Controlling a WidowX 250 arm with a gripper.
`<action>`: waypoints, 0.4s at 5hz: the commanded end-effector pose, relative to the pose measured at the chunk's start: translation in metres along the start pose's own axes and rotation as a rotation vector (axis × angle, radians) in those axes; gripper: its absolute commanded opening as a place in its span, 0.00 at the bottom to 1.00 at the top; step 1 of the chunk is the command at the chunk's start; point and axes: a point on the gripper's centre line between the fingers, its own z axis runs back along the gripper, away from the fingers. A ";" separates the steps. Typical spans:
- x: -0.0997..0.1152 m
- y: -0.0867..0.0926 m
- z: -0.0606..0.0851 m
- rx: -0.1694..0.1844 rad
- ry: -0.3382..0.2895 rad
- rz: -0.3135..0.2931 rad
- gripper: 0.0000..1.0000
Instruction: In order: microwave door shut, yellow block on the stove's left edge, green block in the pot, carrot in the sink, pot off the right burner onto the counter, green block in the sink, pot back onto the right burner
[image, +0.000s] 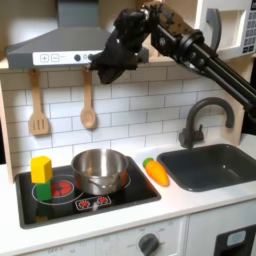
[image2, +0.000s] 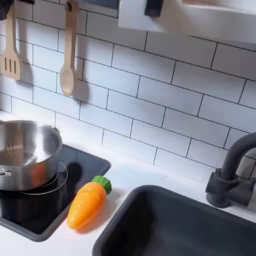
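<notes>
Here the tool (image: 108, 68) hangs high in the first exterior view, in front of the range hood (image: 60, 42) and well above the pot (image: 99, 170); it carries nothing visible, but whether its jaws stand apart or together cannot be told. The black arm (image: 190, 50) runs from the tool up and toward the first exterior view's right, past the microwave (image: 236, 28) at the top corner.

Below the tool, the steel pot sits on the right burner of the black stove (image: 130, 195). Taking the pot as landmark: the yellow block (image: 41, 167) stands on the green block (image: 43, 188) just to the first exterior view's left of the pot, over the red left burner. The carrot (image: 157, 172) lies on the white worktop (image: 180, 202) just to the first exterior view's right of the pot, between it and the sink (image: 213, 164), green top pointing toward the wall. The faucet (image: 200, 120) rises behind the sink. Two wooden utensils, a spatula (image: 38, 105) and a spoon (image: 88, 100), hang on the tiled wall behind the pot.

In the second exterior view the carrot (image2: 86, 203) lies near the stove's corner, with the pot (image2: 25, 152) toward the second exterior view's left.
</notes>
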 end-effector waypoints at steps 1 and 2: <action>0.014 0.005 0.003 -0.002 -0.044 -0.010 0.00; 0.019 0.004 0.001 -0.002 -0.061 -0.013 0.00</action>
